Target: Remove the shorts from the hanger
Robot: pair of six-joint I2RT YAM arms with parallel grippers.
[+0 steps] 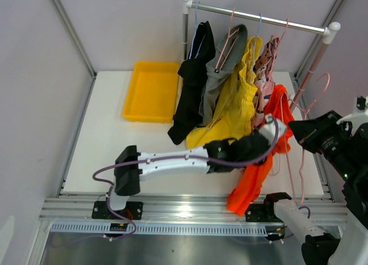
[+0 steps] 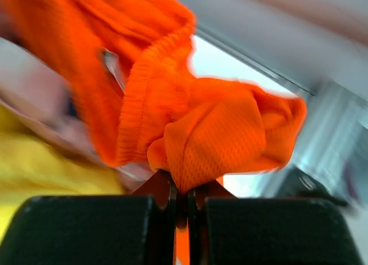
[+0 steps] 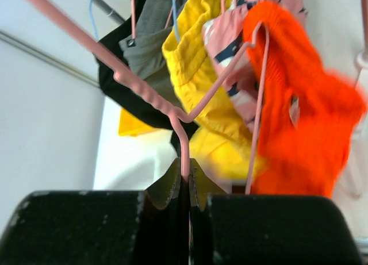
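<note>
At ten o'clock on the white tabletop [image 1: 103, 150] lies a yellow tray [image 1: 152, 91]. From twelve to two o'clock a metal rail [image 1: 259, 16] runs above the far edge. Four garments hang from it on hangers, close together: the black shorts [image 1: 192, 87] at the left end, then the grey shorts [image 1: 214, 89], the big yellow shorts [image 1: 236, 110], and the pink patterned shorts [image 1: 265, 66], partly hidden behind the yellow ones. At four o'clock the orange shorts [image 1: 253, 179] hang apart from the rail and reach down to the near edge of the tabletop. The left gripper [image 2: 182, 187] has its fingers pressed together on a fold of this orange cloth, which bunches up just above them in the wrist view. At three o'clock from it, the right gripper [image 3: 185, 170] pinches the wire of a pink hanger [image 3: 183, 141]. The waistband of the orange shorts lies over the far shoulder of that hanger.
</note>
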